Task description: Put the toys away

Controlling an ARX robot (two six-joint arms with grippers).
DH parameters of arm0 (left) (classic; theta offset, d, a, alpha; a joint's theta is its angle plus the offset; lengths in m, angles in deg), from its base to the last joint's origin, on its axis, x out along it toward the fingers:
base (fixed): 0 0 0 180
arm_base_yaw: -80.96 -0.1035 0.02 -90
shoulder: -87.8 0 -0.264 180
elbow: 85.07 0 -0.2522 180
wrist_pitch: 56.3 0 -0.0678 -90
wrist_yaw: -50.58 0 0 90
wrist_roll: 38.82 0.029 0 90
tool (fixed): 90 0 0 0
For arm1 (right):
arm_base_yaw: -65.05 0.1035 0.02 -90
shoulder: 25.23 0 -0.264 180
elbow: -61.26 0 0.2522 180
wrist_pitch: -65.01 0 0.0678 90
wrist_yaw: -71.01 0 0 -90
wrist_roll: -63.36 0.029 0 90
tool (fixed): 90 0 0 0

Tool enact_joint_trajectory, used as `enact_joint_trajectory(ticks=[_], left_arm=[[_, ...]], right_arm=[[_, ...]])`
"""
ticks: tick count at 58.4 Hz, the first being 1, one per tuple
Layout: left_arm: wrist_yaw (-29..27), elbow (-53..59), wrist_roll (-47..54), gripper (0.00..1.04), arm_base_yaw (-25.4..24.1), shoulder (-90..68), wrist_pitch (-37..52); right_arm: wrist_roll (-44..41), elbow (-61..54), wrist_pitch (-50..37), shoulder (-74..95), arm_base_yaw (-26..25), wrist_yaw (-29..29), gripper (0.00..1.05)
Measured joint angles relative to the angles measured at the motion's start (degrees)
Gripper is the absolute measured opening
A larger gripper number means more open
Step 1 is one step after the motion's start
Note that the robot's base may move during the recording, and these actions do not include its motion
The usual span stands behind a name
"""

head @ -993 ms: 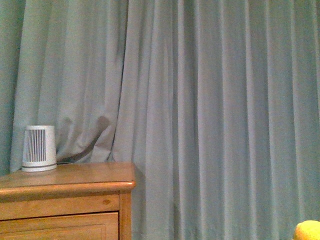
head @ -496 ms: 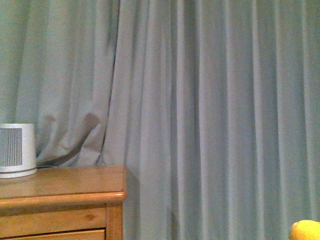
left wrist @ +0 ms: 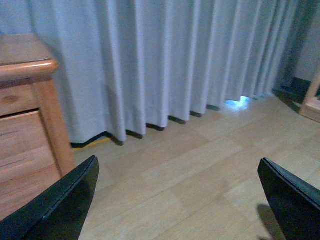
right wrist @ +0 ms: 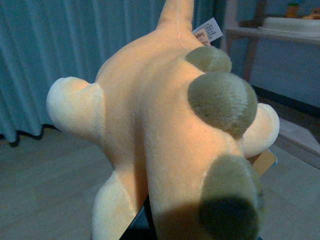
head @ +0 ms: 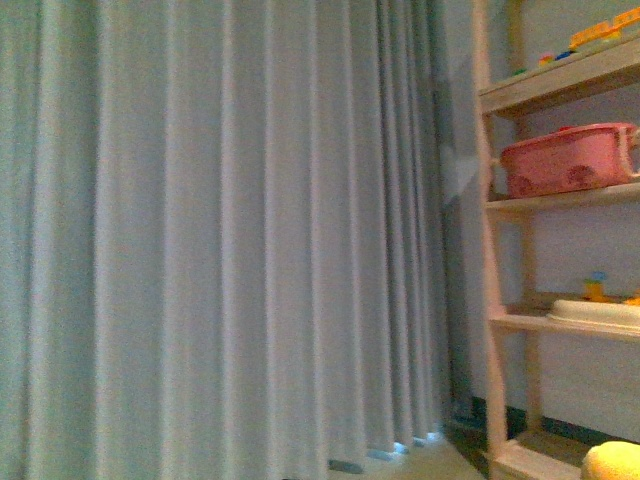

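Observation:
The toy in hand is a soft orange-yellow plush animal [right wrist: 165, 130] with grey-green spots, pale stubby limbs and a white tag [right wrist: 207, 31]. It fills the right wrist view. My right gripper [right wrist: 139, 227] is shut on it from below, and only a dark sliver of the gripper shows under the body. In the front view just the plush's yellow top [head: 615, 462] peeks in at the lower right corner. My left gripper [left wrist: 175, 210] hangs open over bare wooden floor, its two black fingers [left wrist: 55, 210] far apart with nothing between them.
A light wooden ladder shelf [head: 500, 200] stands at the right, carrying a pink basket [head: 565, 160], a cream tray [head: 595, 312] and small plastic toys [head: 600, 35] on top. A grey-blue curtain [head: 220, 240] covers the wall. A wooden dresser [left wrist: 25, 125] stands by the left arm.
The front view has swung to the right: the dresser and the white ribbed device have left the picture and the shelf has come in. The plush stays at the lower right corner.

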Motion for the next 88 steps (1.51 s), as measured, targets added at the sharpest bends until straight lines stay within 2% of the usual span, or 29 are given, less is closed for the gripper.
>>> enact_joint_trajectory(ticks=[88], left_arm=[[-0.1,0.0,0.0,0.98,0.1,0.0,0.0]], right_arm=[[0.0,0.0,0.0,0.0,0.0,0.2,0.07]])
